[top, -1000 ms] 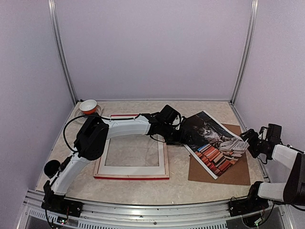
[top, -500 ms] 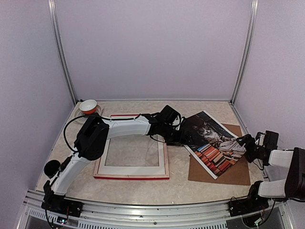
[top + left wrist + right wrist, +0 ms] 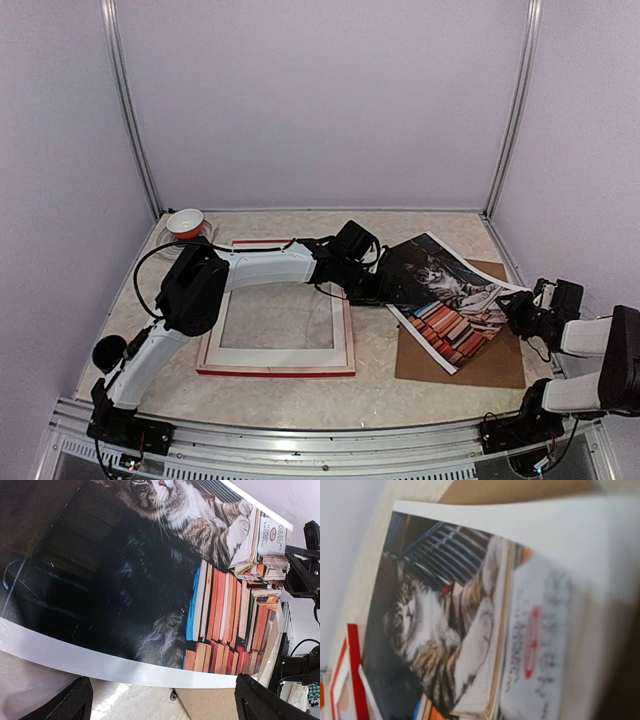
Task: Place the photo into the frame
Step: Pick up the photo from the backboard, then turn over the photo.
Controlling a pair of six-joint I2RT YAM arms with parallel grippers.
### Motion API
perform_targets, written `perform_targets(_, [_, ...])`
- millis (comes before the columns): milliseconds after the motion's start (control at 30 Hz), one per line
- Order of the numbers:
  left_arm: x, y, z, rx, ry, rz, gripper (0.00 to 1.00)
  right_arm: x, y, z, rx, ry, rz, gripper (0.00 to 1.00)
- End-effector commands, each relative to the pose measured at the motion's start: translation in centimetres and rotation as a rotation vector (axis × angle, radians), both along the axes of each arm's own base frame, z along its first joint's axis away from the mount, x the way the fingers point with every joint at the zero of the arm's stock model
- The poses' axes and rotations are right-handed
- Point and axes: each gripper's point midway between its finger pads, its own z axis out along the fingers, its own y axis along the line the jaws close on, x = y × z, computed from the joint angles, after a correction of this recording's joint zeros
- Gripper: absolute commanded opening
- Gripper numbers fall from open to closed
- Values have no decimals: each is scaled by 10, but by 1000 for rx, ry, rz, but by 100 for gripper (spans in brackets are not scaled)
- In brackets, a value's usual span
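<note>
The photo is seen lying picture side up at the right of the table, turned at an angle. Its near part rests on a brown backing board and its left corner reaches off the board towards the frame. The frame is laid flat just left of the photo, pale wood side up, with red showing only along its edges. Nothing is set inside its opening, where the table surface is visible.

The left gripper is stretched across the frame's far right corner to the photo's left edge. In the left wrist view its fingers are spread wide, and the white border of the photo runs just ahead of the tips (contact cannot be judged).

The right gripper is held low at the photo's right corner. In the right wrist view the print fills the picture at very close range, and the red frame is glimpsed beyond it. The fingers themselves are not made out there, so it cannot be told whether they are closed on the paper.

A small white bowl stands at the back left of the table.
</note>
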Motion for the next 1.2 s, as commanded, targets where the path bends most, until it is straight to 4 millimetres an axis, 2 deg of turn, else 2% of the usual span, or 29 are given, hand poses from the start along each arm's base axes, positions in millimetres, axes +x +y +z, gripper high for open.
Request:
perform_targets(0, [0, 1, -12, -1, 19, -6, 98, 0, -3, 5, -7, -34, -4, 38])
perform_targets(200, [1, 3, 7, -32, 8, -5, 99, 0, -1, 12, -12, -56, 5, 31])
perform_targets(400, [0, 6, 36, -81, -3, -7, 99, 4, 1, 31, -16, -107, 20, 15])
perform_targets(533, [-2, 9, 59, -103, -20, -8, 99, 8, 1, 51, -22, -156, 31, 2])
perform_targets(700, [1, 20, 97, -122, -86, 6, 99, 15, -2, 88, -55, -232, 29, 0])
perform_targets(867, [17, 45, 127, -134, -134, 64, 99, 20, -5, 136, -107, -328, 28, 0])
perform_targets(1067, [41, 97, 157, -118, -202, 203, 99, 25, 2, 188, -153, -447, 69, 0])
perform_targets(1167, [47, 119, 161, -96, -220, 258, 99, 27, 8, 215, -208, -501, 89, 0])
